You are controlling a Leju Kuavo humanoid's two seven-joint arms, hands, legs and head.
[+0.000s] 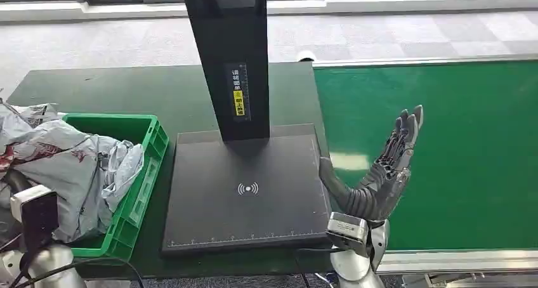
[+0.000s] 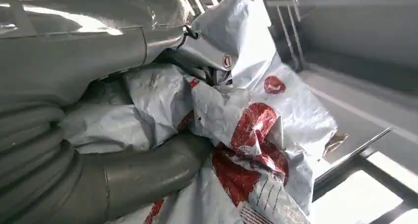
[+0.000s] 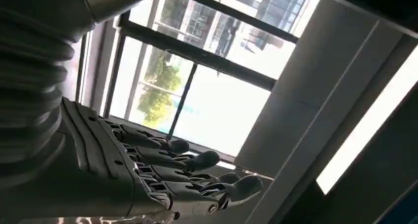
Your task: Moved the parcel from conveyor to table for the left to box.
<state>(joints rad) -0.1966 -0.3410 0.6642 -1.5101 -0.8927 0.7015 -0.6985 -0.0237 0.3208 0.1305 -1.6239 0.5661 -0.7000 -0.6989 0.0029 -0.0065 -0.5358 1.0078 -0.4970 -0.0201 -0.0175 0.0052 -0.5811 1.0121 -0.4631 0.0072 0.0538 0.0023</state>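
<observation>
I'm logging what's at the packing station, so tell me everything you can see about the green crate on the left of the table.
The green crate is a hard plastic bin with slotted side walls and a thick rim, sitting upright on the dark green table just left of the black scanner base. It is stuffed with crumpled grey plastic mailer bags bearing red print, which spill over its left rim. In the left wrist view the left robot hand grips one such bag.

Parcel (image 2: 256, 130) crinkled glossy plastic film; crate (image 1: 143, 174) moulded green plastic; conveyor (image 1: 457, 142) matt green.
</observation>
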